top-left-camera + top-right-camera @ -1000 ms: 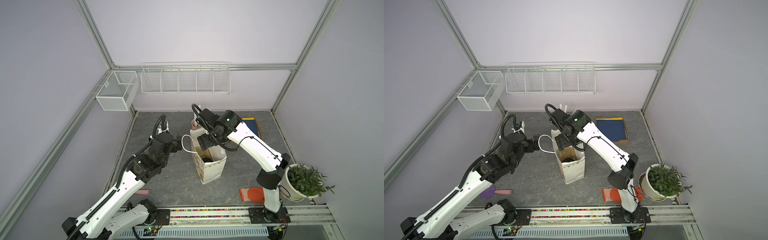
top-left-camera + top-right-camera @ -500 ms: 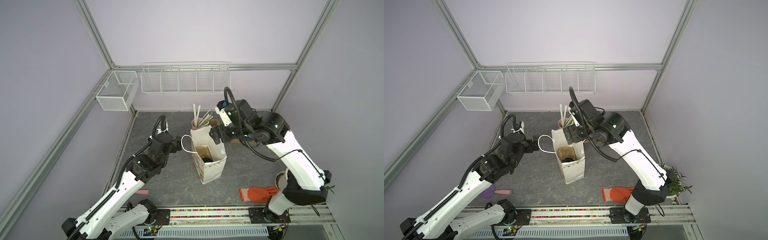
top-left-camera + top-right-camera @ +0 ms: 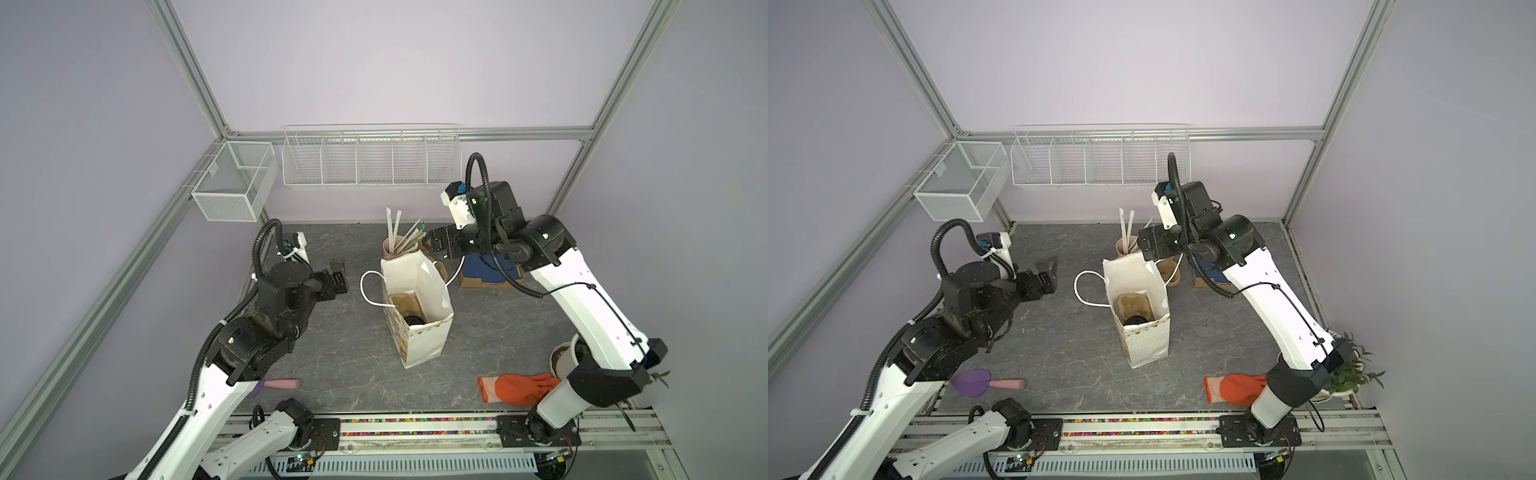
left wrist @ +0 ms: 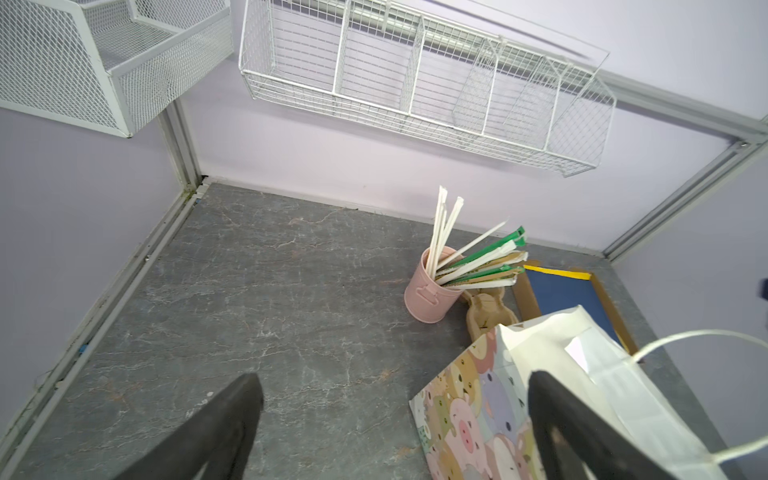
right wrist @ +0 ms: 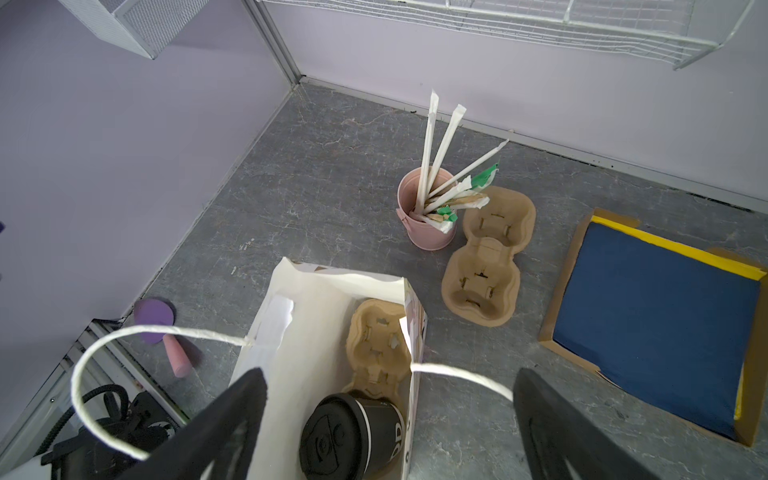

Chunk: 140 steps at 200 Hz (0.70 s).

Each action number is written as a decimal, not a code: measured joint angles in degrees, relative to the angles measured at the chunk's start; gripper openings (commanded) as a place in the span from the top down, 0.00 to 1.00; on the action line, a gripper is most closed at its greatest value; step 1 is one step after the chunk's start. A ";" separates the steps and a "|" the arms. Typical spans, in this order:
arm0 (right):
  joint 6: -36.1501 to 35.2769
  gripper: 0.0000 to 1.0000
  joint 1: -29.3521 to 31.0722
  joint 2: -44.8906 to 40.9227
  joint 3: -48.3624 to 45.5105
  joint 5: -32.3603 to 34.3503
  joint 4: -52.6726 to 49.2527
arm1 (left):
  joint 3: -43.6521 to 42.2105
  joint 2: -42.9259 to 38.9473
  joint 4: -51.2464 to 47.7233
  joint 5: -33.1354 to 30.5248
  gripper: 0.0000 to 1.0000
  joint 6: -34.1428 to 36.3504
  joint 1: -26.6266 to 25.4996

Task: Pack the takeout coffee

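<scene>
Fingers on the right gripper are wide apart with nothing in them; the left gripper is the same, hanging beside the bag. The coffee cup is down in the bag, lid on, and looks seated in one end of the carrier — packed, we'd say. What's left is getting the right gripper clear and packing a straw. In the right wrist view a handle cord crosses between our fingers; we can't tell how close. We'd lift straight up with no sideways sweep — a snagged cord tips the bag, and the straw cup stands just behind.
</scene>
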 measured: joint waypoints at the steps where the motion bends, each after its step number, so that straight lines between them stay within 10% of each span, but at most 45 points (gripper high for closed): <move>1: -0.02 0.05 -0.02 0.07 0.00 0.00 0.04 | 0.00 0.00 0.00 0.02 0.00 -0.04 0.02; 81: -2.16 0.06 -0.55 -6.69 -9.31 -2.80 9.16 | 4.46 21.05 4.90 22.47 0.00 -8.17 15.65; 140: -4.26 0.07 -0.70 -11.02 -10.03 -4.09 11.04 | 10.16 39.60 19.87 31.76 0.09 -12.87 17.00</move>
